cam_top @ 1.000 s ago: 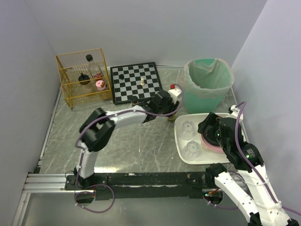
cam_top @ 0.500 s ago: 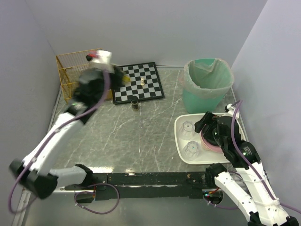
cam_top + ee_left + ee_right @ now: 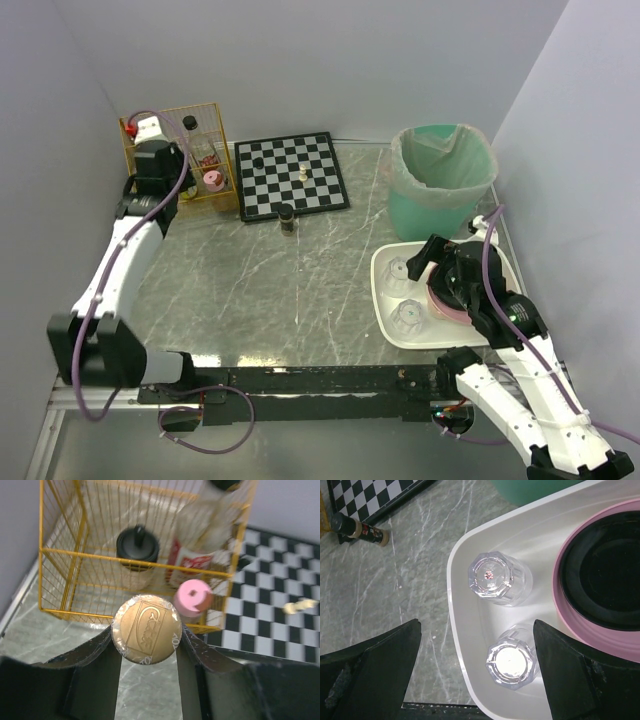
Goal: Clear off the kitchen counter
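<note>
Three plain walls close in the scene: a back wall [image 3: 320, 60], a left wall [image 3: 45, 220] and a right wall [image 3: 585, 140], all matte and pale lavender-grey. They meet the grey-green, marble-look surface [image 3: 270, 290] along its far and side edges. The light is soft and even, leaving a faint pale sheen on the glossy stone. A silver metal rail [image 3: 85, 385] runs along the near left edge.

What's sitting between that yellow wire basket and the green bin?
A black-and-white chessboard, a few pieces on it, lies between basket and bin, seen from the top view.
</note>
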{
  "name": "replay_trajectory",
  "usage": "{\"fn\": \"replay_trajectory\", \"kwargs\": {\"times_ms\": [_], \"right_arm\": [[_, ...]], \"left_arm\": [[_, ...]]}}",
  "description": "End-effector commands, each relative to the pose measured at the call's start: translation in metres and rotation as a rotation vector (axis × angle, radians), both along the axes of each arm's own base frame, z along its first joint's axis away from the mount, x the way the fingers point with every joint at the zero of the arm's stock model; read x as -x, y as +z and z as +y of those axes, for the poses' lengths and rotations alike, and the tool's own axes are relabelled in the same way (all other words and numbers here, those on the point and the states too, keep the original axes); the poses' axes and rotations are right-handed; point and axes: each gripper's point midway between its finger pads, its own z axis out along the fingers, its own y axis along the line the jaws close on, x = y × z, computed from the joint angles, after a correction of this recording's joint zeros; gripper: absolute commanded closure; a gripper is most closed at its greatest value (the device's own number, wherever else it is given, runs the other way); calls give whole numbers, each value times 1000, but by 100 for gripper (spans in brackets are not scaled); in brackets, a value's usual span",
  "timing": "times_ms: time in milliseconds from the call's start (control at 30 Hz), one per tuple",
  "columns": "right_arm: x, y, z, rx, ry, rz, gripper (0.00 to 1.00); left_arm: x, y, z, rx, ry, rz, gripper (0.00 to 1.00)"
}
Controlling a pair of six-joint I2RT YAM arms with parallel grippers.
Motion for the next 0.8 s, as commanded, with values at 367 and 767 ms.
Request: {"fn": "replay_trajectory", "kwargs": {"times_ms": [367, 767], "right_arm": [[-1, 2, -3, -5, -12, -24, 1], [-5, 1, 0, -1, -2, -11, 0]], "left_arm": [[-77, 16, 17, -35, 66, -184, 99], [-93, -31, 27, -97, 102, -100, 99]]}}
